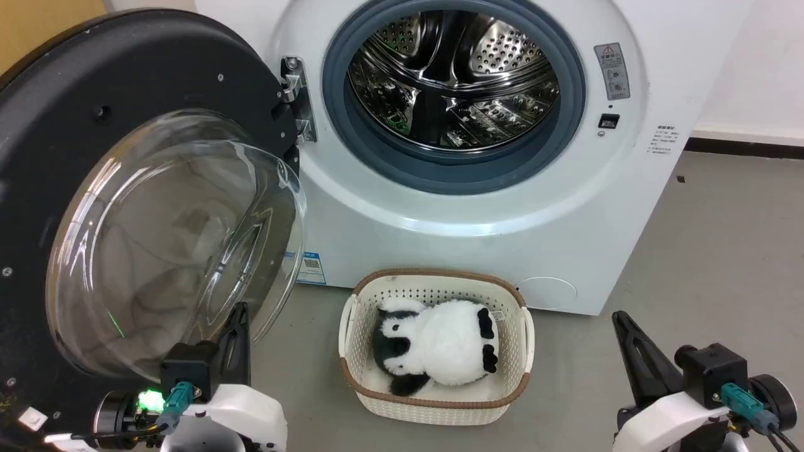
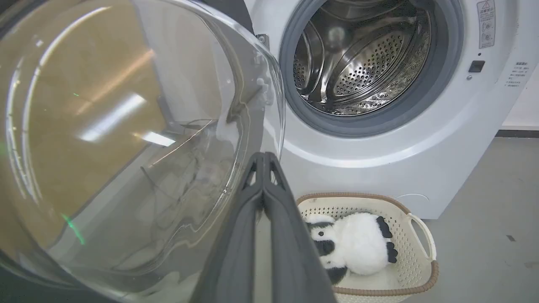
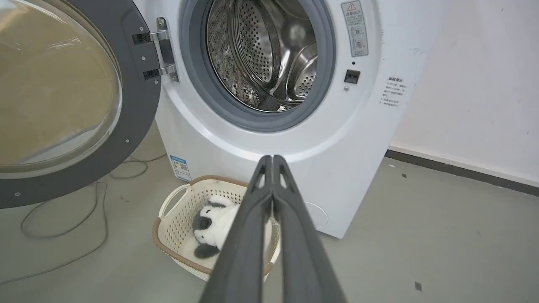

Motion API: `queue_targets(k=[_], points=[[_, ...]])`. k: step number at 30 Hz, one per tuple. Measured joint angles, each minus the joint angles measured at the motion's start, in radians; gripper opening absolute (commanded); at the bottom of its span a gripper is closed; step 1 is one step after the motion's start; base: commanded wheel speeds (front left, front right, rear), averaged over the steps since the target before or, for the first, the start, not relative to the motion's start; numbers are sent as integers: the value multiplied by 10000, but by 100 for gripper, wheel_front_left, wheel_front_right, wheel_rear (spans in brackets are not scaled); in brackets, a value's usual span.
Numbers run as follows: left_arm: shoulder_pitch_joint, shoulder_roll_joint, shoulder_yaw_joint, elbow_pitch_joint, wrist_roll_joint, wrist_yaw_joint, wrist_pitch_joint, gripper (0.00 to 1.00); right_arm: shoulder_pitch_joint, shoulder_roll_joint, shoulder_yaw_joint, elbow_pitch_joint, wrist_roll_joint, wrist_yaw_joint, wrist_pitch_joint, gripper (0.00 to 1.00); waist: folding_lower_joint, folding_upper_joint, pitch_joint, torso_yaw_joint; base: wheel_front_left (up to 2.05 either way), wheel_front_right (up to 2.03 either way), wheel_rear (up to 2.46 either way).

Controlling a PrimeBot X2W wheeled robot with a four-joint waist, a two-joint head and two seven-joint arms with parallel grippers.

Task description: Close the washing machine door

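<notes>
Largest, the washing machine (image 1: 440,213): white, front-loading, set against a pale wall (image 3: 463,84), round mouth uncovered, grey-blue gasket (image 1: 452,179) ringing a perforated steel drum (image 1: 452,75), bare metal paddles and holes in sight.

Next, the washing machine door (image 1: 75,81): swung wide open to the left of the mouth, hung on a metal hinge (image 1: 295,94) at the mouth's left edge, black ring and bulging glass bowl (image 1: 176,238) facing the robot, free edge far from the latch side.

Grey floor (image 1: 703,251) open to the right of the machine and in front of it on that side.

On the floor just before the machine, below the mouth and right of the door's lower edge: a cream perforated basket (image 1: 433,411) with brown rim and side handles, holding one black-and-white panda plush (image 1: 440,348), lying down.

Left claw (image 1: 240,314) low beside the door, fingers pressed together, gripping nothing. From the left wrist view, fingertips just beside the bowl's curved rim, contact impossible to judge.

Right claw (image 1: 622,321) at lower right, well apart from door and basket, fingers likewise together and empty.

From the right wrist view, a thin cable (image 3: 63,229) trailing over the floor under the door, and a small blue sticker (image 3: 180,167) low on the machine's front.
</notes>
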Motion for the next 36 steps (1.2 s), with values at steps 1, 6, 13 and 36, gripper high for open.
queue_targets(k=[1, 6, 13, 36], points=[[0, 0, 0, 0, 0, 0, 0, 0, 0, 0, -2, 0, 0, 0, 0, 0, 0, 0, 0, 0, 0, 0, 0], [0, 0, 2, 0, 0, 0, 0, 0, 0, 0, 2, 0, 0, 0, 0, 0, 0, 0, 0, 0, 0, 0, 0], [0, 0, 0, 0, 0, 0, 0, 0, 0, 0, 0, 0, 0, 0, 0, 0, 0, 0, 0, 0, 0, 0, 0], [-1, -2, -33, 8, -2, 50, -8, 100, 3, 0, -31, 6, 25, 0, -13, 100, 0, 0, 11, -2, 0, 0, 0]])
